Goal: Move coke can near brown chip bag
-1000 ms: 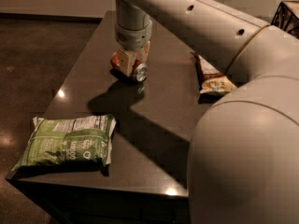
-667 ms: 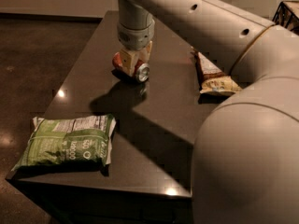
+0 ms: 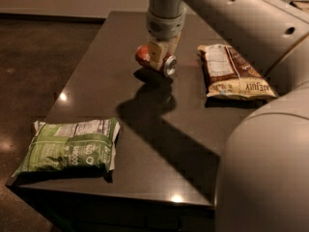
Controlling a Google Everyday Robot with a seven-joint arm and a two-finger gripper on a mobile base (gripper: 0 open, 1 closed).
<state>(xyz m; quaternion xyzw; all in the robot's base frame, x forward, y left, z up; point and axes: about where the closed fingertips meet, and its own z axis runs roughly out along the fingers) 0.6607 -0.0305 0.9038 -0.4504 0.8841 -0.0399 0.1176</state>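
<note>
On the table [image 3: 96, 86], the brown chip bag [image 3: 232, 72] lies to the right of the gripper [image 3: 157, 57], which is clenched on the coke can [image 3: 143, 55]. Note that since a second ago the can, held sideways, has lifted clear of the surface and shifted toward the bag. A gap remains to close.

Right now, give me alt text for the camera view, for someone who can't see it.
The robot's gripper, at the far middle of the table, is shut on the coke can, held sideways. The brown chip bag lies flat to its right, apart from it; a green chip bag lies at the near left corner.
</note>
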